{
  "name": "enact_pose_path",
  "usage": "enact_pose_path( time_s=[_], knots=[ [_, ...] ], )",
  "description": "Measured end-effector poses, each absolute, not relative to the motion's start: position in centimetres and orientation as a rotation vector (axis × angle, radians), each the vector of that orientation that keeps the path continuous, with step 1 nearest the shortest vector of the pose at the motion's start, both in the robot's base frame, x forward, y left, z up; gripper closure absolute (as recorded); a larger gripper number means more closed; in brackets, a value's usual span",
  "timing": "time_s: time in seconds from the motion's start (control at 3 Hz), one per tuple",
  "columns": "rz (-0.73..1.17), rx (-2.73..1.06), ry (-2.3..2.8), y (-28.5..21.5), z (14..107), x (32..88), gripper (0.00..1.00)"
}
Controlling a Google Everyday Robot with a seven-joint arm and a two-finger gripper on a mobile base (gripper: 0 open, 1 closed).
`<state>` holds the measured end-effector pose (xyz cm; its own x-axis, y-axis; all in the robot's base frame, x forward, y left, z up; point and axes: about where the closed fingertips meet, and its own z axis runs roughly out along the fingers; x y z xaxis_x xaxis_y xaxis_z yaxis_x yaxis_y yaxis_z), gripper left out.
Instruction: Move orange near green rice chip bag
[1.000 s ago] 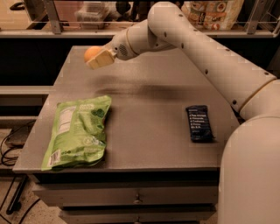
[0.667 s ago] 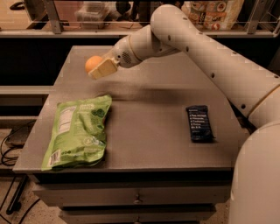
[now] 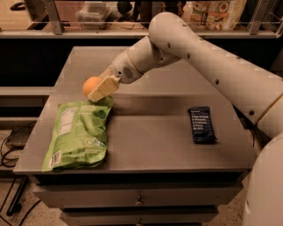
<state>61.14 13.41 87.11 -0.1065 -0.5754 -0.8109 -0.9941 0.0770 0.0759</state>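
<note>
At the near edge, the grey bench (image 3: 146,145) carries two shut drawers (image 3: 139,201) in its front; what they hold is hidden. On the near left of the top lies the flat lime-green crinkly snack pouch (image 3: 79,134), sealed, lying lengthwise toward the camera. It bears a white nutrition panel along its left side and darker green print around a pale round mark, but none of this writing can be read. Well apart from it, on the right, lies a small dark-blue wrapped bar (image 3: 202,125) with several lines of white lettering too fine to make out.

Just beyond the pouch's far right corner, the tool (image 3: 96,87) is opening around the small round orange fruit (image 3: 90,84). One cream finger pad (image 3: 103,88) crosses the fruit's right side. The fruit sits right at the pouch's top edge; whether it touches the bench or the pouch cannot be told. The thick white robot arm (image 3: 199,57) reaches in from the right, over the bench.

Compared with 0.7 s ago, the tool and fruit are lower and closer to the pouch, while the pouch and bar lie where they were.

Farthest back, behind a rail, a shelf holds a clear plastic bin (image 3: 95,11) with unclear contents, and printed bags (image 3: 216,13) with unreadable labels.
</note>
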Motion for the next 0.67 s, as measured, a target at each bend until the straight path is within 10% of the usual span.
enact_pose_path(
  time_s=[0.67],
  knots=[
    [0.958, -1.632, 1.779, 13.4, 84.9, 58.2, 0.12]
  ],
)
